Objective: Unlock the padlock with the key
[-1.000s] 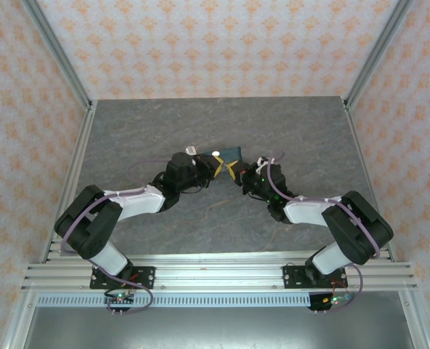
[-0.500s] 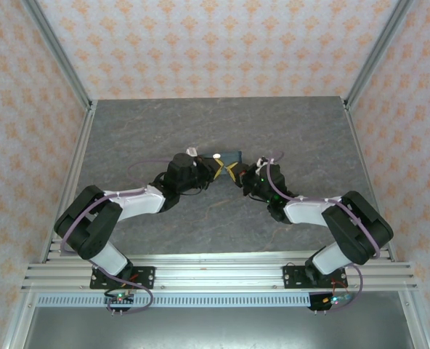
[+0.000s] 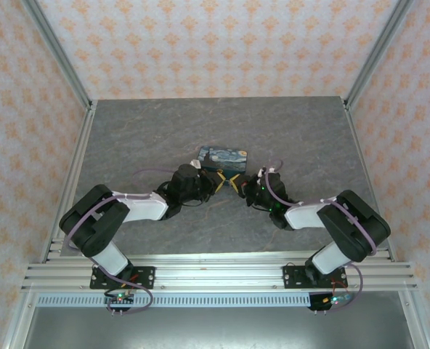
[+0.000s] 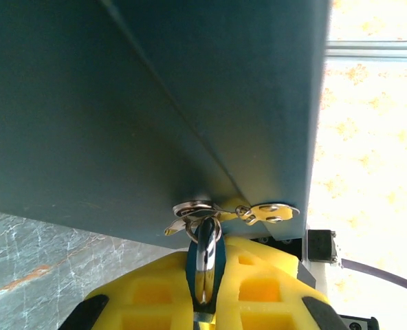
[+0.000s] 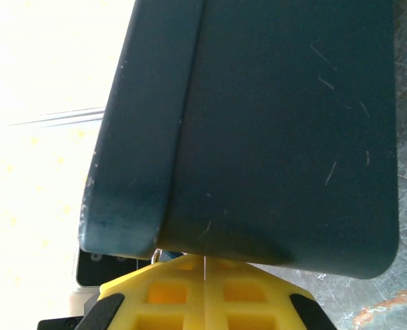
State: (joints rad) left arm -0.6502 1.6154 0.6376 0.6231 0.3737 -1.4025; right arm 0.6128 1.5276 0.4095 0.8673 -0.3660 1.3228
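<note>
Left end effector [image 4: 205, 278] is clamped on the padlock [image 4: 205, 249], its yellow fingers [image 4: 258, 275] pressed against either side of the teal body while the bright metal shackle points up at the dark teal side of the box [image 4: 155, 103]. Where the shackle meets that side, a small metal ring [image 4: 192, 207] sits against the box, and a brass-coloured latch piece is to the right of it; whether the key's blade is seated in a keyhole cannot be told. Right end effector [image 5: 205, 271] has its yellow fingers [image 5: 251, 289] pressed together with only a thin seam between them, their tips just under the lower rounded edge of the box [image 5: 279, 137], whose scuffed teal side rises above them. Seen from above, the box is near the middle of the grey table [image 3: 302, 131], painted blue-and-yellow face up. The left end effector [image 3: 217, 182] and the right end effector [image 3: 236, 183] meet just beside its near edge, coming in from opposite sides with tips almost touching each other.
</note>
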